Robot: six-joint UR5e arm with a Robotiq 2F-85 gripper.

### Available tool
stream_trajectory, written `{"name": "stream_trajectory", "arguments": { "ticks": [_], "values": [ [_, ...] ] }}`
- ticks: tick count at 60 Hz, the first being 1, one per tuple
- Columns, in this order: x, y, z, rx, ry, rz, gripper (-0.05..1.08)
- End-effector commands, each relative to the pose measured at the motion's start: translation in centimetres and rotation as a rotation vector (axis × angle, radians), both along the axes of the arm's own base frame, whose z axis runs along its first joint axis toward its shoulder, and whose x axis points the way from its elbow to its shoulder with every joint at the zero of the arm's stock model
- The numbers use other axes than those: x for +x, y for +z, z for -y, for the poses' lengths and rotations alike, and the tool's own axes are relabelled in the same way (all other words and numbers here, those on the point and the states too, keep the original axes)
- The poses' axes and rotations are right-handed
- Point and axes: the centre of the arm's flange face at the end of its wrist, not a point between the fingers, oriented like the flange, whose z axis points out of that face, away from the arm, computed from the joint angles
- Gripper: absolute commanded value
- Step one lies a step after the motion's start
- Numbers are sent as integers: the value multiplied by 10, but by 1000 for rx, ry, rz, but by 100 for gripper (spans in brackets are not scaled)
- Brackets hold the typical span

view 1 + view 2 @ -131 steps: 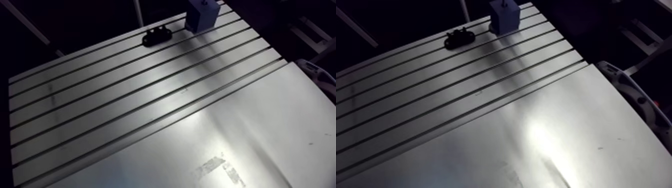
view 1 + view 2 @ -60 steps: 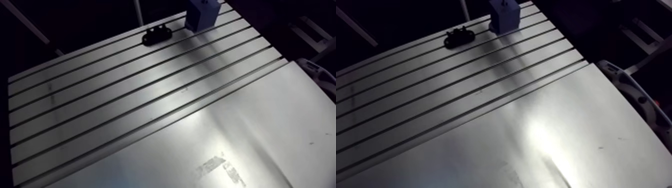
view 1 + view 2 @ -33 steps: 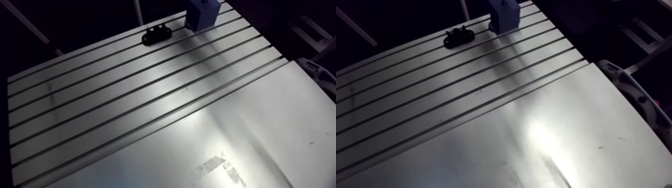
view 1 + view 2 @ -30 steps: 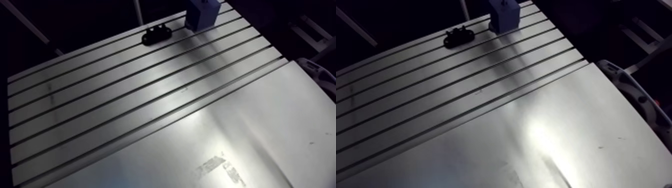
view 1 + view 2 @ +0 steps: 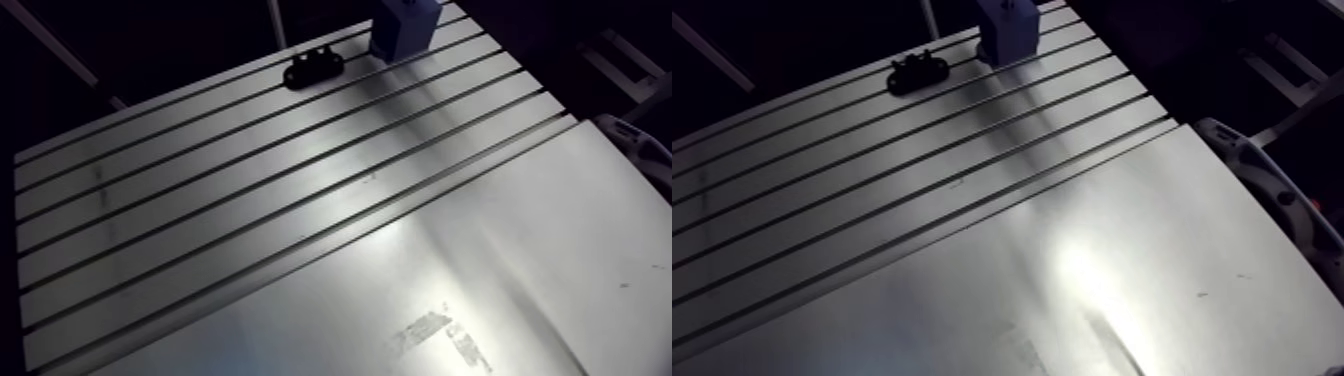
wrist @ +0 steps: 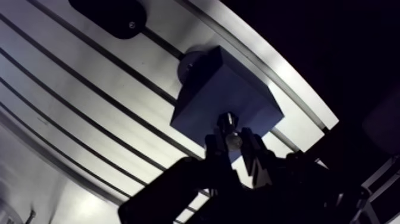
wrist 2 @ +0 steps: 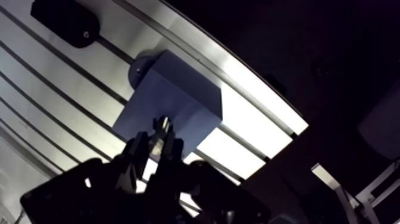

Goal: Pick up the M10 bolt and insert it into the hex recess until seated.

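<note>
Wrist view: the gripper (image 6: pixel 234 145) clamps the bolt (image 6: pixel 228 121) between its fingers, directly over the top face of the blue block (image 6: pixel 205 89). The blue block stands on the slotted table (image 6: pixel 89 101), near a black bracket (image 6: pixel 110 15).

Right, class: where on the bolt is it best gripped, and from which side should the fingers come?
Grip the bolt across its stem, with the fingers coming from above, one on each side. It points end-on toward the blue block, so this probably leaves its leading end free to enter. The gripper holds it so.
</note>
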Motion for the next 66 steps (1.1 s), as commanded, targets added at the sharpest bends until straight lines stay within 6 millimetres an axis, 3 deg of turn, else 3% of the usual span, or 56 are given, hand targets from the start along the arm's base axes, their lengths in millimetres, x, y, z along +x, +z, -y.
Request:
{"name": "stream_trajectory", "arguments": {
  "ticks": [1,7,11,12,13,15,16,17,18,19,23,54,66],
  "values": [
    [0,-2,1,0,0,0,108],
    [0,-1,1,0,-2,-2,105],
    [-1,1,-1,-1,-4,-7,92],
    [-2,1,0,-3,-5,-12,78],
    [-2,1,0,-3,-5,-12,78],
    [-2,1,1,-14,-5,-20,50],
    [-2,1,1,-14,-5,-20,50],
    [-3,2,1,-19,-4,-24,31],
    [-3,2,1,-19,-4,-24,31],
    [-3,3,0,-22,-2,-27,14],
    [-1,3,1,-28,13,-27,2],
    [-2,8,0,-37,-18,-41,1],
    [-2,31,4,-28,-122,-83,1]
  ]
}}
